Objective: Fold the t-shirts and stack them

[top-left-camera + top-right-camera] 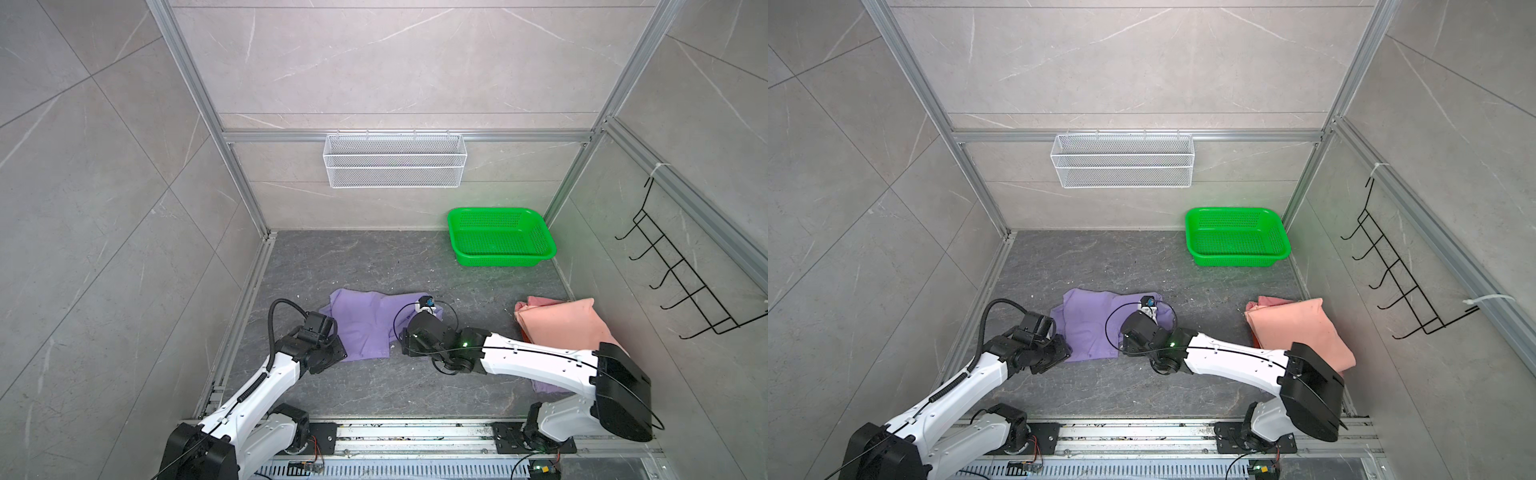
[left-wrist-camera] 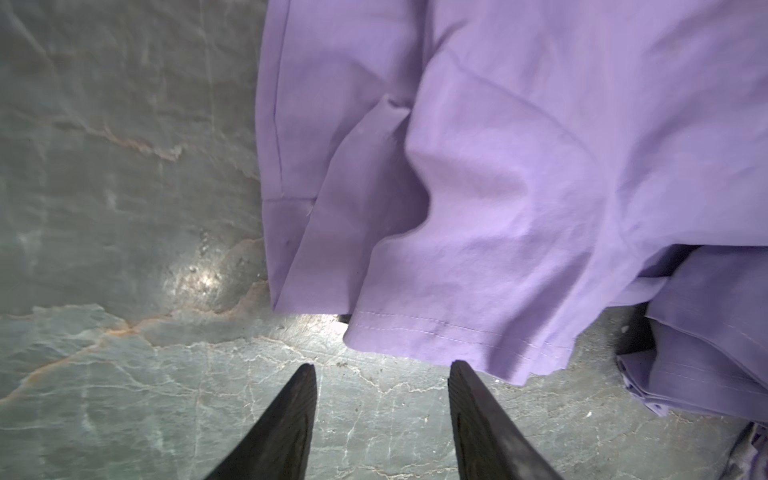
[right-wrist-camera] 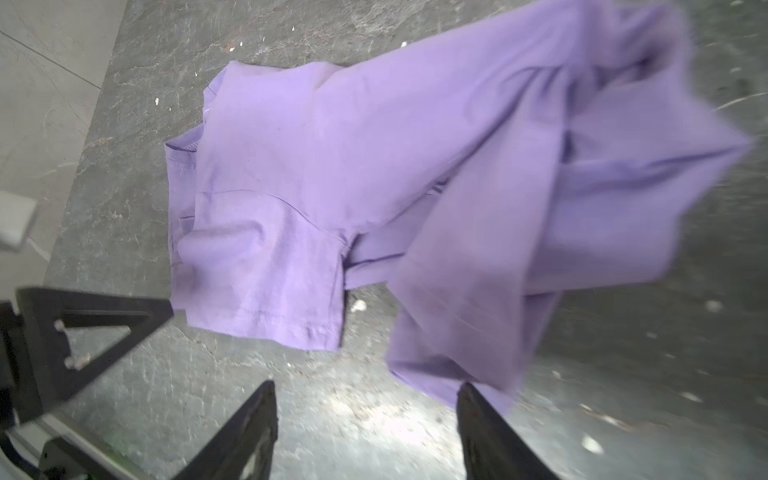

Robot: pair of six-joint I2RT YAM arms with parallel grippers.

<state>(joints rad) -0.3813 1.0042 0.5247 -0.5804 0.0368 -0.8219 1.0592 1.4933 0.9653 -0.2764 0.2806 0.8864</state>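
Your left gripper (image 2: 382, 365) and right gripper (image 3: 366, 384) both sit low, jaws parted and empty.

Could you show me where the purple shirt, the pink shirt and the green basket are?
purple t-shirt (image 1: 365, 328): in a top view, on the middle of its spread cloth.
pink t-shirt (image 1: 569, 326): in a top view, on the top face of the folded cloth.
green basket (image 1: 503, 258): in a top view, on its near outer wall.

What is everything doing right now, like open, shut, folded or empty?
purple t-shirt, rumpled on the floor, loosely folded, not held
pink t-shirt, folded, lying at the right
green basket, upright, empty
white wire basket, hanging on the back wall, empty
left fingers, open, holding nothing
right fingers, open, holding nothing
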